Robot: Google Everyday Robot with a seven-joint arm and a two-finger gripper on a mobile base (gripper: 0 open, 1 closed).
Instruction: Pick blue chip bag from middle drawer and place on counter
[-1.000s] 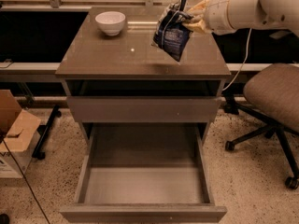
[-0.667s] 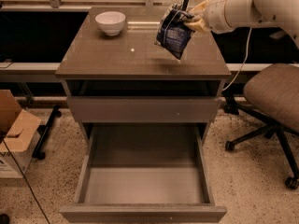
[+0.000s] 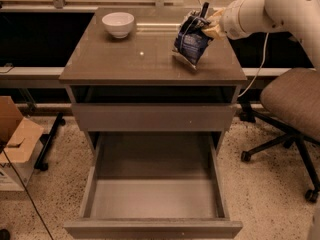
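Obs., single camera view.

- Gripper (image 3: 203,22): over the right rear part of the counter, at the end of the white arm (image 3: 260,9) that enters from the upper right. The fingers are opening at the top edge of the blue chip bag (image 3: 191,43) (small, crumpled dark-blue foil with white patches). One dark finger (image 3: 204,10) stands up behind the bag top, and a pale yellowish pad sits on the arm side.
- Bag attitude: hangs tilted, top leaning toward the arm and lower corner pointing down-left. That corner is at the counter surface. Cannot tell whether it touches or is just clear of it.
- Writing: white print and a pale panel on the bag face. No brand or word is legible.
- Counter (image 3: 135,59): glossy grey-brown rectangular cabinet top, with reflections along its rear strip. A round white ceramic bowl (image 3: 118,24) stands at the left rear, well apart from the bag.
- Middle drawer (image 3: 152,228): wide, shallow, grey-brown, pulled fully out toward the camera, with the paler grey floor in view. The bag is not in it.
- Plain flat drawer front panel (image 3: 152,116) above it: shut, just under a dark open slot below the counter.
- Surroundings: brown padded office chair (image 3: 295,99) on a dark castor base to the right of the cabinet, open cardboard box (image 3: 15,139) on the speckled floor to the left, and a thin white cable (image 3: 257,71) hanging beneath the arm.
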